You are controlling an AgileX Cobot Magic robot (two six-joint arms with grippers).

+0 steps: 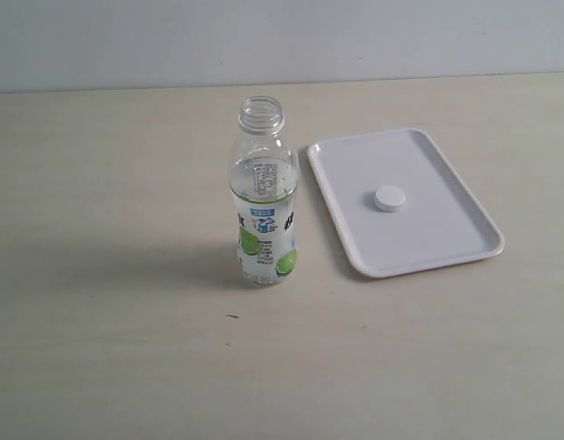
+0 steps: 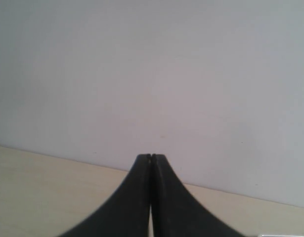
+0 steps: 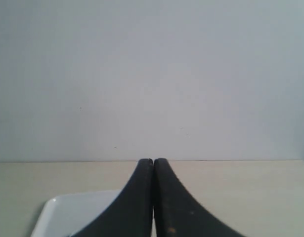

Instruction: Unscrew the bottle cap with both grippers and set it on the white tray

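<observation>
The cap [image 1: 389,198] lies on the tray [image 1: 437,238]. The bottle [image 1: 263,197] stands on the table [image 1: 98,348] just beside the tray, on the side of the left gripper [image 2: 151,157]. The tray lies ahead of the right gripper [image 3: 152,160].

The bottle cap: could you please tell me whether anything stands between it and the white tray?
Nothing visible does: the bottle cap already lies on the white tray, near its middle. The uncapped bottle stands upright beside the tray, apart from it. The left gripper and the right gripper are shut, holding nothing.
</observation>
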